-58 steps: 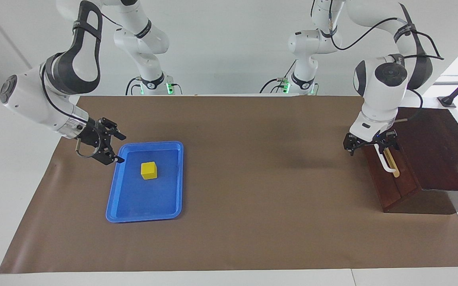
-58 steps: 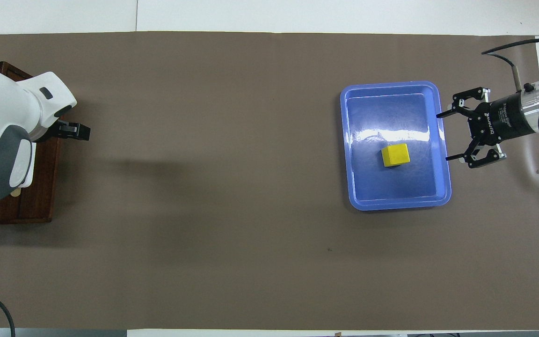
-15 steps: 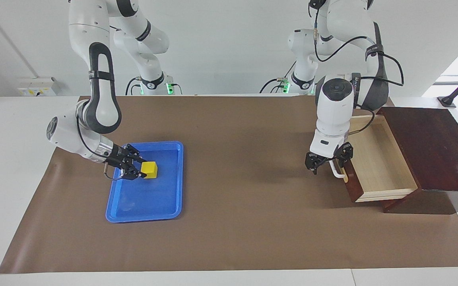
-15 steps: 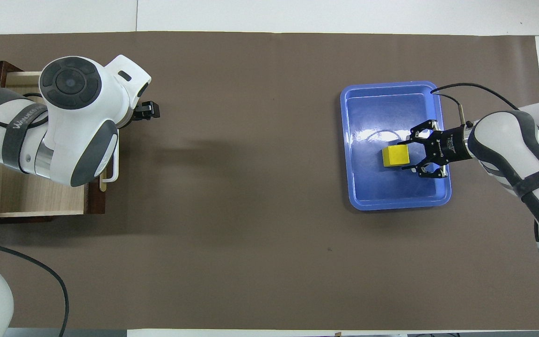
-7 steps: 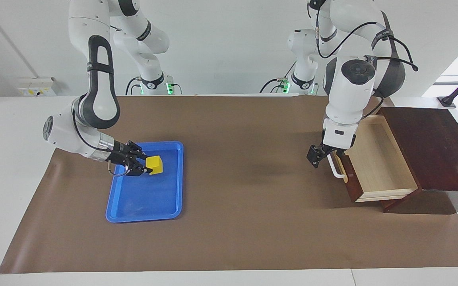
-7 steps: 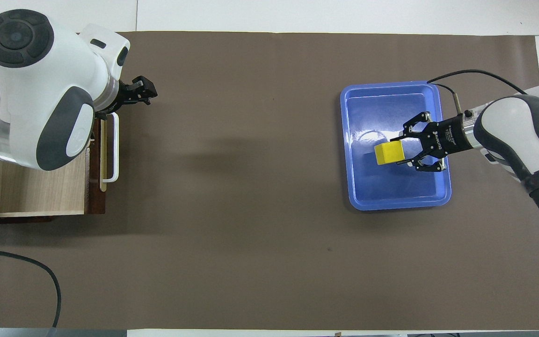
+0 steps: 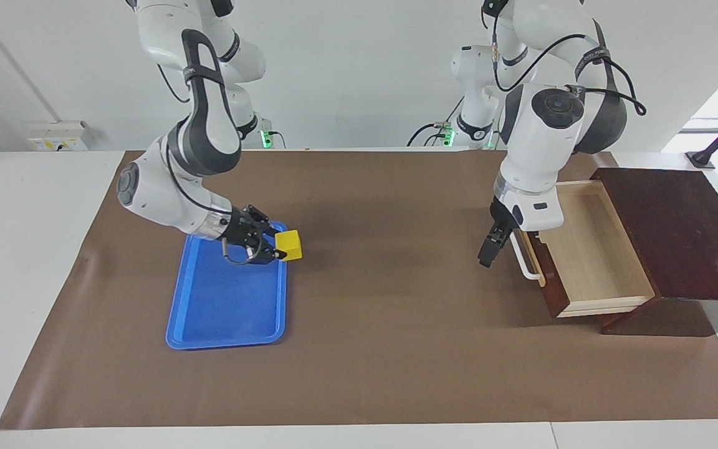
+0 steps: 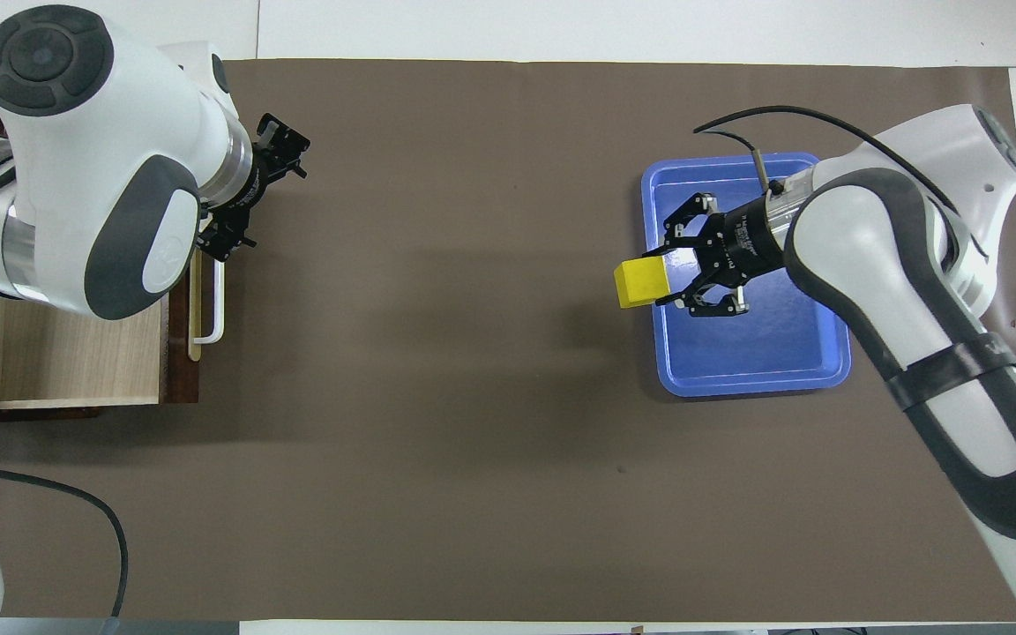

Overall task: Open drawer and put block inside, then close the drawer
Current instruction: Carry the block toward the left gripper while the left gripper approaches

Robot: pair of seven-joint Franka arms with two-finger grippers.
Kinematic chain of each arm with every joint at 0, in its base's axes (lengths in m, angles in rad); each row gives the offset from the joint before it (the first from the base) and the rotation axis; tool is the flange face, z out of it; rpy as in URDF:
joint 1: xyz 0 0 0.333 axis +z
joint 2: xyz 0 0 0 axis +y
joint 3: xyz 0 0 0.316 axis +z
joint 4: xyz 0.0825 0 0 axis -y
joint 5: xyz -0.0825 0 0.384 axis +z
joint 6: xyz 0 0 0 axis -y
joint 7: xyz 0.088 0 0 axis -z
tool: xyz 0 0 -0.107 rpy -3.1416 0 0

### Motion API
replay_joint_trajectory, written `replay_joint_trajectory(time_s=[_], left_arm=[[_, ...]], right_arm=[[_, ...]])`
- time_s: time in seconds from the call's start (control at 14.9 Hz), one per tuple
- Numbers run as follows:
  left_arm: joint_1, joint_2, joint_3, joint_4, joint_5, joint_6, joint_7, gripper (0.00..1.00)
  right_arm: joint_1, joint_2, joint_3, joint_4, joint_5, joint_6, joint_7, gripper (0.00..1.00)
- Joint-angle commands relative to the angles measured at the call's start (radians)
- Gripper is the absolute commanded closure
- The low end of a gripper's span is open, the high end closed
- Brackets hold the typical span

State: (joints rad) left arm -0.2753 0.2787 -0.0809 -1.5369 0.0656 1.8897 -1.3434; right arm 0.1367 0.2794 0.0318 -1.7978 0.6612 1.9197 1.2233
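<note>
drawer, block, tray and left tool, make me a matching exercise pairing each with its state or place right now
Things:
1. drawer
2. block
3. blue tray
4. left tool

States:
A. lying flat toward the right arm's end of the table
B. pulled open, light wood inside showing
C. held in the right tool, up over the tray's edge
D. in the air beside the white handle

Pairs: 1-B, 2-C, 3-A, 4-D
</note>
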Motion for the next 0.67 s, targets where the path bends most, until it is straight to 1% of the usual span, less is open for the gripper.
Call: replay_joint_trajectory(time_s=[0.0,0.13,0.27,0.47,0.6], left_arm=[[-0.03,0.016,0.01,0.031,-0.012,-0.018,-0.289,0.0],[-0.05,0.013,0.01,0.024,-0.012,-0.029,-0.451,0.0],[-0.062,0.011,0.007,0.015,-0.013,-0.023,-0.612,0.0],[-0.117,-0.019,0.007,-0.054,-0.013,-0.021,-0.729,0.0],[-0.16,-0.058,0.007,-0.13,-0.018,-0.017,-0.789,0.0]], right_arm=[[0.075,-0.005,-0.001,0.012,0.009,0.005,0.056,1.0],[0.133,-0.003,0.0,0.023,0.024,0.027,0.08,1.0],[0.199,0.001,0.0,0.049,0.024,0.064,0.143,1.0],[0.273,0.004,0.002,0.054,0.026,0.108,0.18,1.0],[0.309,0.026,0.0,0.096,0.023,0.108,0.234,1.0]])
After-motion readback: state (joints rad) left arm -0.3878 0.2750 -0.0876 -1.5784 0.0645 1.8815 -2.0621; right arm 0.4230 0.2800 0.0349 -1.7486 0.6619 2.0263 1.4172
